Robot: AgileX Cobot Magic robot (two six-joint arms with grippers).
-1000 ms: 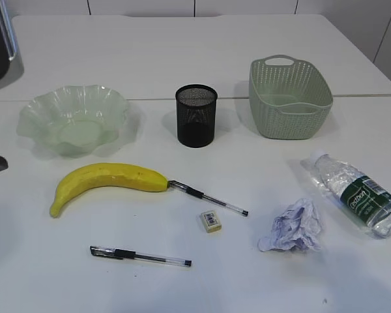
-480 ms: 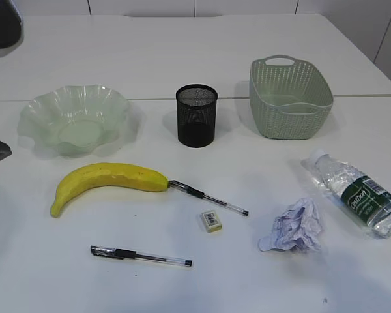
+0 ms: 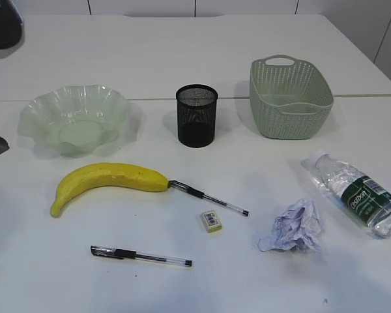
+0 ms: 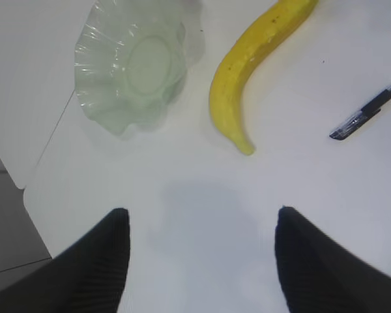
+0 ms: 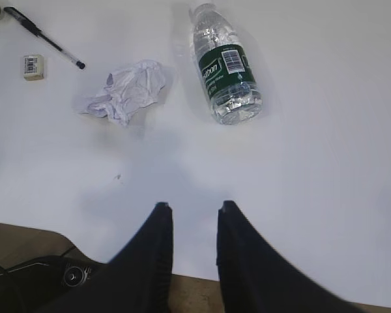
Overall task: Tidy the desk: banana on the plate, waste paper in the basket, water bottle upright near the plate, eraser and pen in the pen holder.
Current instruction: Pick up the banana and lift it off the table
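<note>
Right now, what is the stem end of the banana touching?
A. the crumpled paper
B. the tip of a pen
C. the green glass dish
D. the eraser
B: the banana lies on the desk with its dark stem end meeting the tip of the upper pen, away from everything else.

- Exterior view slants down across the desk (image 3: 182,52) from the front.
- Each wrist view looks down past its gripper; both share objects with it: banana (image 4: 247,78), bottle (image 5: 225,65).

yellow banana (image 3: 111,179), black mesh pen holder (image 3: 196,116) — seemingly sage-green basket (image 3: 290,99)
</note>
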